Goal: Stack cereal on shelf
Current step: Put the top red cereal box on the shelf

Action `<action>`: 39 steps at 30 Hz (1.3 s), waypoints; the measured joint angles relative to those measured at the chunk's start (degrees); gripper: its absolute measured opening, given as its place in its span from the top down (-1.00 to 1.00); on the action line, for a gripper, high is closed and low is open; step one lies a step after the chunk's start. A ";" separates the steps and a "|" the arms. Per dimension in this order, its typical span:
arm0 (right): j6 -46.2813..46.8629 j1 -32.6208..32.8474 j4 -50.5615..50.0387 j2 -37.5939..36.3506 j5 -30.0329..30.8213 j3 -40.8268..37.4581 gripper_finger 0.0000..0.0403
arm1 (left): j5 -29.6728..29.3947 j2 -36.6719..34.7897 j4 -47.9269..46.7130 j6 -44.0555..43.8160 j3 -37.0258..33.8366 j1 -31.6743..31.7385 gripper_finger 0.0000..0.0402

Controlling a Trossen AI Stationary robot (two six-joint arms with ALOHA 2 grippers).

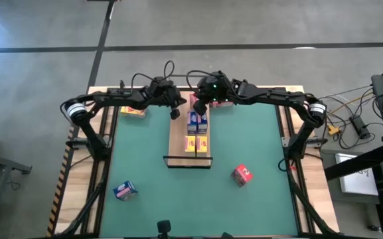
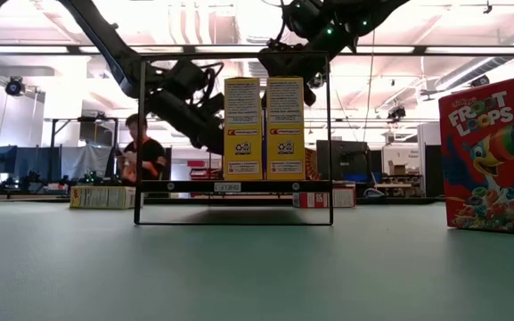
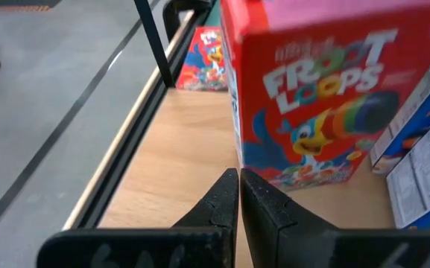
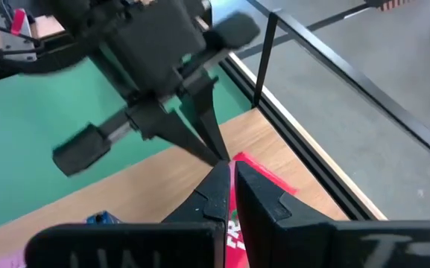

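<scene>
The light-wood shelf point(image 1: 178, 136) lies mid-table with blue point(image 1: 198, 121) and yellow point(image 1: 201, 144) cereal boxes standing on it; the yellow pair also shows in the low view point(image 2: 264, 129). At the shelf's far end a red cereal box point(image 3: 311, 97) stands upright on the board. My right gripper point(image 4: 232, 182) is above this box and shut at its top. My left gripper point(image 3: 239, 179), fingers shut, comes from the table's left with its tips at the same box. My left gripper's shut fingertips point(image 4: 216, 149) are by the red box, below its upper edge point(image 4: 237, 158), slanting in from the table's left. It grips nothing. My right gripper is shut at the red box's top edge point(image 4: 255, 170) with nothing between its two fingers, slanting down. The box stands upright with its base on the board.
Loose on the green mat point(image 1: 145, 166) are a red box point(image 1: 242, 174) at the near right and a blue box point(image 1: 125, 190) at the near left. A yellow box point(image 1: 133, 111) lies at the far left. Another red box point(image 3: 203, 48) lies beyond the shelf's black wire frame point(image 3: 151, 37).
</scene>
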 joint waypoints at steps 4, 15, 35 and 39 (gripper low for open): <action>0.06 0.00 0.29 0.07 -0.03 0.00 0.94 | 0.02 1.14 0.06 -0.04 0.00 -0.02 1.00; 0.28 0.11 0.22 0.10 -0.01 -0.02 0.94 | 5.28 3.92 7.16 -0.16 -0.02 -0.11 1.00; 0.24 0.13 -2.75 0.12 0.02 -0.13 0.94 | 5.44 7.86 10.70 -1.97 1.81 -0.11 1.00; -0.12 0.13 -4.11 0.12 0.08 -0.13 0.94 | 5.53 6.57 8.39 -1.61 1.81 -0.02 1.00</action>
